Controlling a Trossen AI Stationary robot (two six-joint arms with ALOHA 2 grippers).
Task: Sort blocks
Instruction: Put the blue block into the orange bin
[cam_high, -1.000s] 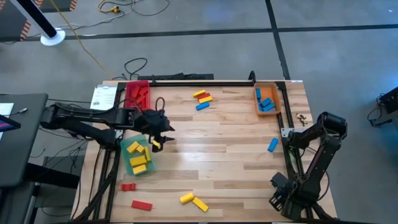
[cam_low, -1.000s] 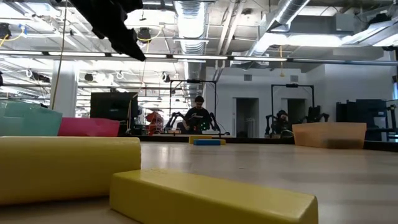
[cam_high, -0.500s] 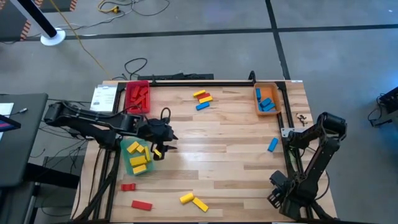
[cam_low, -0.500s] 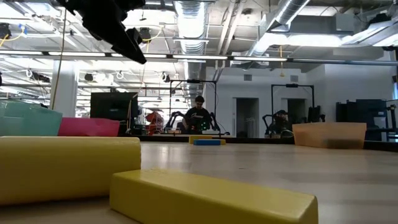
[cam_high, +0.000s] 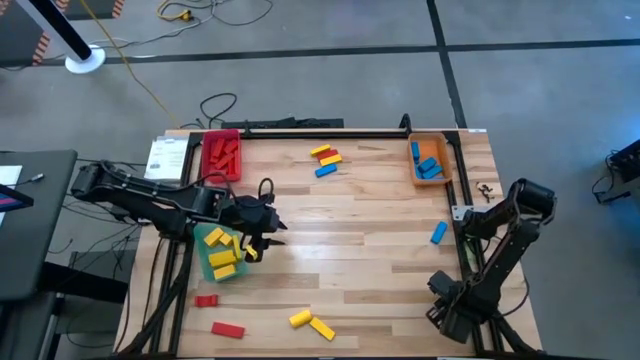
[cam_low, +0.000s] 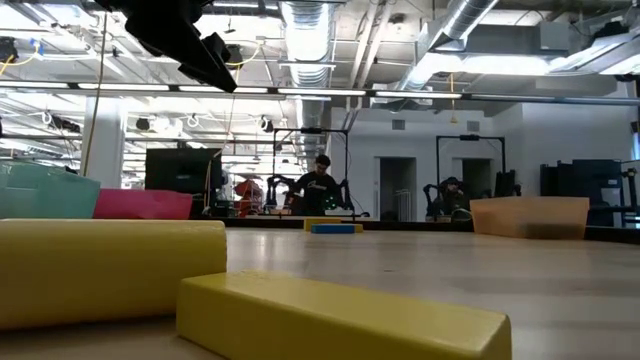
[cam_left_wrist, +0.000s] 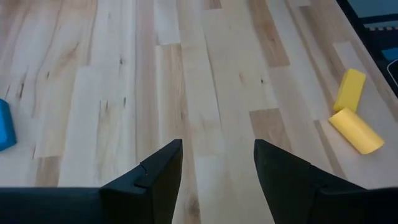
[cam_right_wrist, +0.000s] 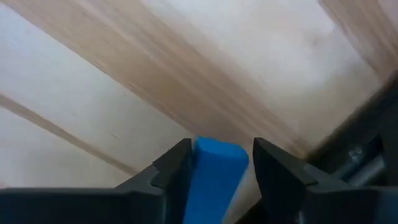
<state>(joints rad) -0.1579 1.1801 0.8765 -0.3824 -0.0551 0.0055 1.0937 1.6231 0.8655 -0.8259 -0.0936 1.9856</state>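
Right claw (cam_right_wrist: 221, 150), by the counter's near-right corner, is closing around a blue block (cam_right_wrist: 217, 171). Recommend a level lift and release squarely above the orange tray (cam_high: 449, 160), far-right corner. Left claw (cam_left_wrist: 217, 163) hangs half open, empty, at the green tray's (cam_high: 208, 272) edge.

Two matte black jointed robot arms, each ending in a two-fingered claw with smooth, wedge-shaped dark fingers (cam_left_wrist: 155, 180).

A pale wooden plank table (cam_high: 360, 230) is carrying three rectangular plastic trays: red (cam_high: 207, 160) at one far corner, orange (cam_high: 441, 142) at the other, green (cam_high: 208, 270) along the left edge. A person (cam_low: 320, 184) is sitting beyond.
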